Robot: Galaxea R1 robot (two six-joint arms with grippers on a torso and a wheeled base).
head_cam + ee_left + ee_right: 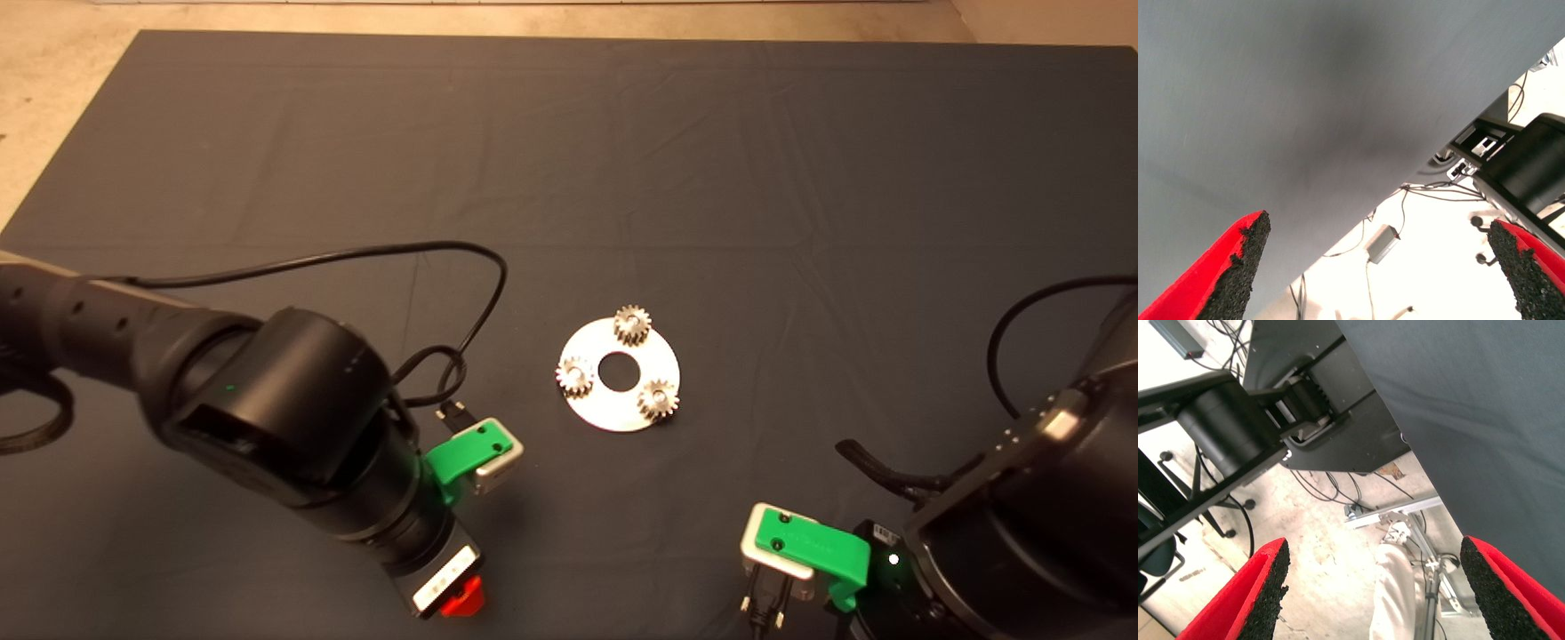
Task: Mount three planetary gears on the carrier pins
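While both arms sit low at the near edge of the mat [267,133], three planetary gears [632,325] stand on the carrier pins of the silver disc [613,411] at mat centre, well apart from either arm. Left gripper [1385,267]: fingers spread wide, holding nothing. Right gripper [1371,587]: fingers partly open and empty, over the floor beyond the mat's edge.

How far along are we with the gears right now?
All three small metal planetary gears sit at pin positions on the flat round silver disc, so installation looks done. Nothing is in hand: the left gripper and right gripper are open and empty, pulled back from the disc. Nothing visibly remains.
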